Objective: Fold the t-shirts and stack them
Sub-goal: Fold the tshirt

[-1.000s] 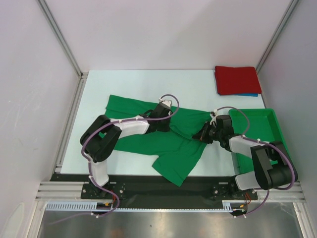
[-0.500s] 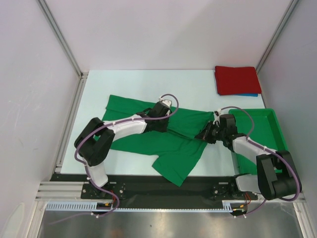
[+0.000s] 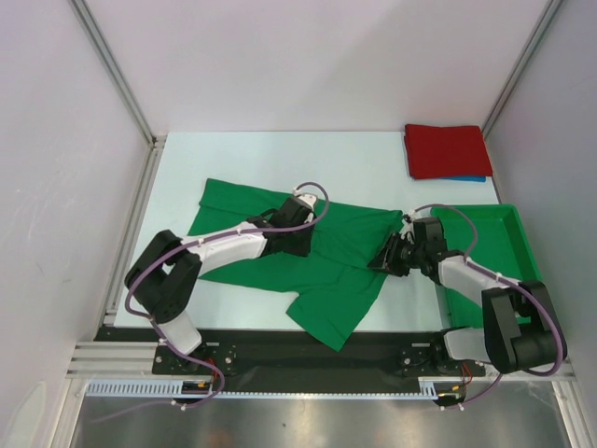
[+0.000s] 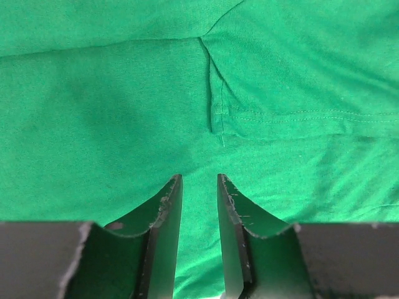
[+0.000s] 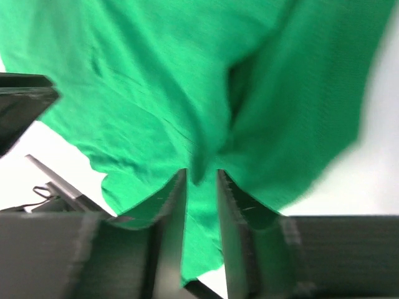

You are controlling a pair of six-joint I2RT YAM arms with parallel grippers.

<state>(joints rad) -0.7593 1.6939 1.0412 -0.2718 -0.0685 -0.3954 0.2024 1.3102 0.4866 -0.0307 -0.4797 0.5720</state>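
Green t-shirt (image 4: 124, 93) flat beneath the left pincer (image 4: 199, 180)

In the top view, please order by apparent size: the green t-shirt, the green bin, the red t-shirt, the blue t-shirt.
1. green t-shirt, spread out
2. green bin, partly hidden
3. red t-shirt, folded
4. blue t-shirt: only an edge shows under the red one

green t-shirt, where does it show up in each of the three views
top external: green t-shirt lies spread over the middle of the white table.
left wrist: it fills the whole picture.
right wrist: it covers the upper left and middle.
landmark: bare table beside the shirt's edge, at right in the right wrist view; the left wrist view shows none.
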